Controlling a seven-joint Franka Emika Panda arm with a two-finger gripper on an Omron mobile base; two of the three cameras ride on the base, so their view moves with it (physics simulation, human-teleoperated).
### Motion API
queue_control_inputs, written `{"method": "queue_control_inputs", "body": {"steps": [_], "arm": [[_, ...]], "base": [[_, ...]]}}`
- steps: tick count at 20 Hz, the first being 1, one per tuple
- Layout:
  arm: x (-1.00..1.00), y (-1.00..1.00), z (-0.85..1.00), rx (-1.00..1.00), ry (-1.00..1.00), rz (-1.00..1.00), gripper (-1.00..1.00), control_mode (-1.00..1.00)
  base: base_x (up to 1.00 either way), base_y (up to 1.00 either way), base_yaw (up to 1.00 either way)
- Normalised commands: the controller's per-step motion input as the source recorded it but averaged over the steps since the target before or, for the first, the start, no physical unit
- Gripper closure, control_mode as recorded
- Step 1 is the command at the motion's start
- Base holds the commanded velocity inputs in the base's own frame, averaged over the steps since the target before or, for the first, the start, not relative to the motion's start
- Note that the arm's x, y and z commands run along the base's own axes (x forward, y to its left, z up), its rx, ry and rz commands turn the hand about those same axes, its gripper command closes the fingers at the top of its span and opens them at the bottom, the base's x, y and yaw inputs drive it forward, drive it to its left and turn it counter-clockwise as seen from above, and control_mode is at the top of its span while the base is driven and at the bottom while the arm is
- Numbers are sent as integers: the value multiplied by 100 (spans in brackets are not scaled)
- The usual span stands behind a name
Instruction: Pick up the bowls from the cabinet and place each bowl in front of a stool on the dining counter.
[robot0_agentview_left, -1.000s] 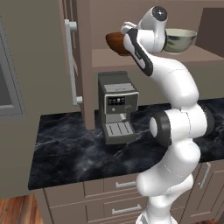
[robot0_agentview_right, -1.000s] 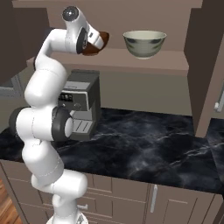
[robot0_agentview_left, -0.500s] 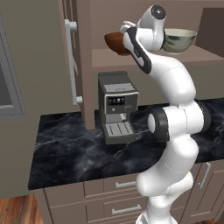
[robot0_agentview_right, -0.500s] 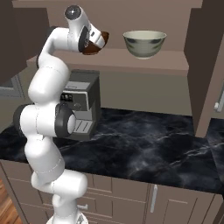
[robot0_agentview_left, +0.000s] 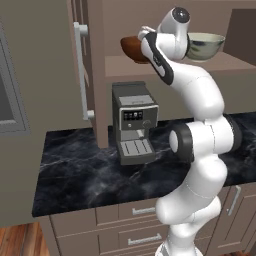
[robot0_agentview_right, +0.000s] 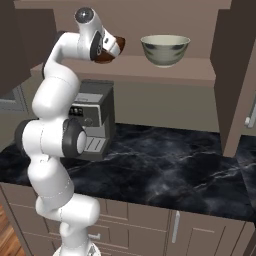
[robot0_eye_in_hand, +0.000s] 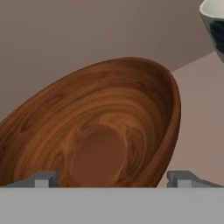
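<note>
The gripper (robot0_eye_in_hand: 112, 177) is seen spread wide at the cabinet (robot0_agentview_right: 125, 67) shelf, its two fingertips (robot0_eye_in_hand: 43, 178) set to either side of one wall of the wooden bowl (robot0_eye_in_hand: 100, 131), whose rim is flanked but not visibly clamped. The wooden bowl sits near the shelf's front edge, with the cream bowl (robot0_agentview_right: 165, 49) kept well apart at about 3 o'clock and bare shelf left between them. Below, at 6 o'clock, the coffee machine (robot0_agentview_left: 134, 129) stands on the black worktop (robot0_agentview_right: 165, 165), and the cabinet door (robot0_agentview_left: 82, 70) hangs open at 9 o'clock.

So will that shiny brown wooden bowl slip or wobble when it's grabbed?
Probably a bit slippery: the wooden bowl looks glossy. It seems stiff and likely light. Its round sides may rock in the open pincer, so a rim grip seems safer.
</note>
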Motion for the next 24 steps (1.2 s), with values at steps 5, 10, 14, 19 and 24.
{"method": "queue_control_inputs", "body": {"steps": [5, 10, 14, 19, 24], "arm": [[0, 0, -28, 0, 3, 0, 100, -100], [4, 0, -12, 0, 6, 0, 100, -100], [0, 0, 0, 0, 0, 0, 100, -100], [-19, -1, -1, 0, 0, 0, 100, -100], [-98, -4, -14, 0, -6, 0, 100, -100]], "base": [[0, 0, 0], [0, 0, 0], [0, 0, 0], [0, 0, 0], [0, 0, 0]]}}
